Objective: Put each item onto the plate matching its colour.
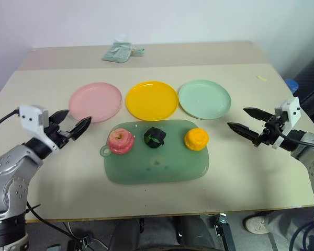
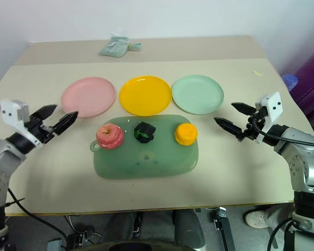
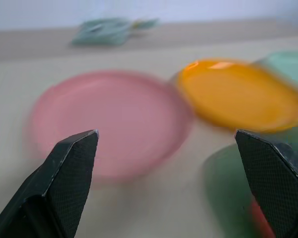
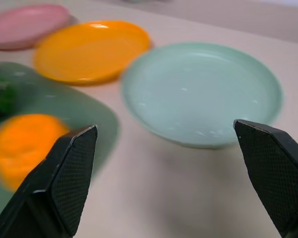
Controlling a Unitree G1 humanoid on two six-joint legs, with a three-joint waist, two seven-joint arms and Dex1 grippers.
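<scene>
A beige worktop (image 1: 52, 172) is carrying three round plates in a row across its middle: a pink plate (image 1: 95, 101) on the left, a yellow plate (image 1: 152, 100) in the centre and a pale mint green plate (image 1: 204, 99) on the right. The yellow plate's rim is lying just beside both neighbours.

Just near of the plates, a translucent green tray (image 1: 156, 163) with a small loop handle on its left edge is lying flat. Three toy foods are sitting in a line along its far part: a pink-red apple (image 1: 120, 141) at the left end, a dark green lump (image 1: 155, 137) in the middle and an orange fruit (image 1: 196, 139) at the right end. Each is resting on the tray and none is lying on any plate. The three are standing apart from one another.

The left tool (image 1: 73, 122) is hovering above the worktop to the left of the tray, near the pink plate's near edge, its two black fingers spread wide and gripping nothing. The right tool (image 1: 245, 121) is hovering to the right of the tray, near of the mint plate, its fingers likewise spread wide with nothing between them.

A pale green packet (image 1: 121, 52) is lying at the far side of the worktop, well apart from the plates.
</scene>
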